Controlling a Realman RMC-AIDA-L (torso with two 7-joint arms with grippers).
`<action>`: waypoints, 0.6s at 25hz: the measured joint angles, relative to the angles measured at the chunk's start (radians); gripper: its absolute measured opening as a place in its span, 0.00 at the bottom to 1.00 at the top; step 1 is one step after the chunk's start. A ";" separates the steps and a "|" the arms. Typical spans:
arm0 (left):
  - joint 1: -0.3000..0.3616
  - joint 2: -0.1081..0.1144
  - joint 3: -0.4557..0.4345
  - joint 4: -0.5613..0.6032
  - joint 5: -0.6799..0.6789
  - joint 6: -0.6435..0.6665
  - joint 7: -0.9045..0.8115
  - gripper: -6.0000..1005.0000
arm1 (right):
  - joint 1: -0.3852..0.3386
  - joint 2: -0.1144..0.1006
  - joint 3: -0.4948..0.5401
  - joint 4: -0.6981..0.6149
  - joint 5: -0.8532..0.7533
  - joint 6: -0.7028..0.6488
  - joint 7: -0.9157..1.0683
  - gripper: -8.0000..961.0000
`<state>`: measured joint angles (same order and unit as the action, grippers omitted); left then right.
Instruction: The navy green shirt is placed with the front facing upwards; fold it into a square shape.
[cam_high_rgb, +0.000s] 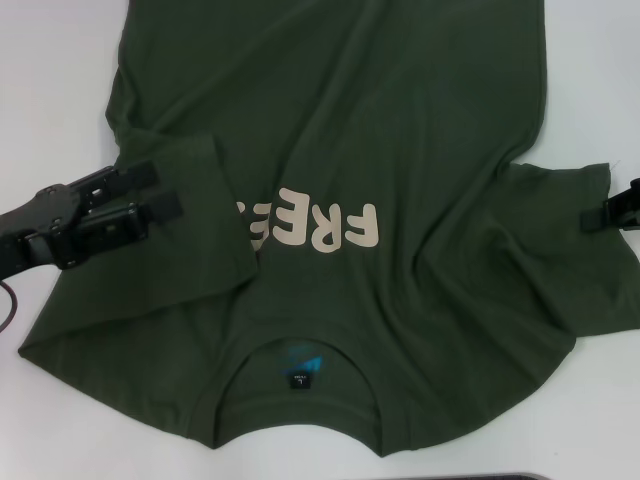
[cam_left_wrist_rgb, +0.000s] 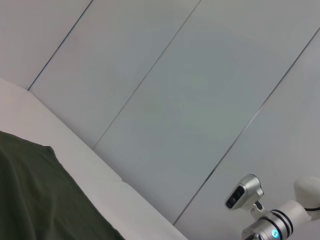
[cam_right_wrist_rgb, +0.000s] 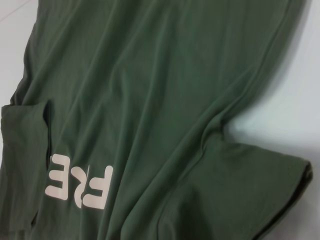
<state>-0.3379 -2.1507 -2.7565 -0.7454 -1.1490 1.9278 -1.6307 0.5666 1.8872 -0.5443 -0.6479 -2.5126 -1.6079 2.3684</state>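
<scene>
The navy green shirt (cam_high_rgb: 400, 130) was a dark olive green all over, with no stripes or dots. Big cream letters (cam_high_rgb: 315, 228) sat across its chest. Inside the round collar there was a small dark neck label (cam_high_rgb: 301, 368) with a bit of bright blue print on it. The desk (cam_high_rgb: 50, 80) under the shirt was plain white. The left claw (cam_high_rgb: 150, 195) was black, and the right claw (cam_high_rgb: 622, 205) was black too. In the left wrist view, the wall panels (cam_left_wrist_rgb: 190, 90) were pale grey with thin dark lines between them, and a white and silver robot part (cam_left_wrist_rgb: 272, 220) had black rings and a small blue light.
</scene>
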 joint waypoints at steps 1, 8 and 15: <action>0.000 0.000 0.000 0.000 0.000 0.000 0.000 0.94 | -0.001 -0.002 0.001 0.000 0.000 -0.001 0.002 0.12; 0.005 0.000 -0.006 0.000 0.000 0.000 0.000 0.94 | -0.006 -0.011 0.011 -0.010 -0.002 -0.002 0.015 0.03; 0.005 0.000 -0.020 0.000 0.000 0.002 -0.001 0.94 | -0.045 -0.020 0.011 -0.132 -0.009 -0.030 0.082 0.03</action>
<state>-0.3330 -2.1504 -2.7762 -0.7455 -1.1490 1.9295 -1.6319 0.5217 1.8667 -0.5331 -0.7804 -2.5213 -1.6382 2.4509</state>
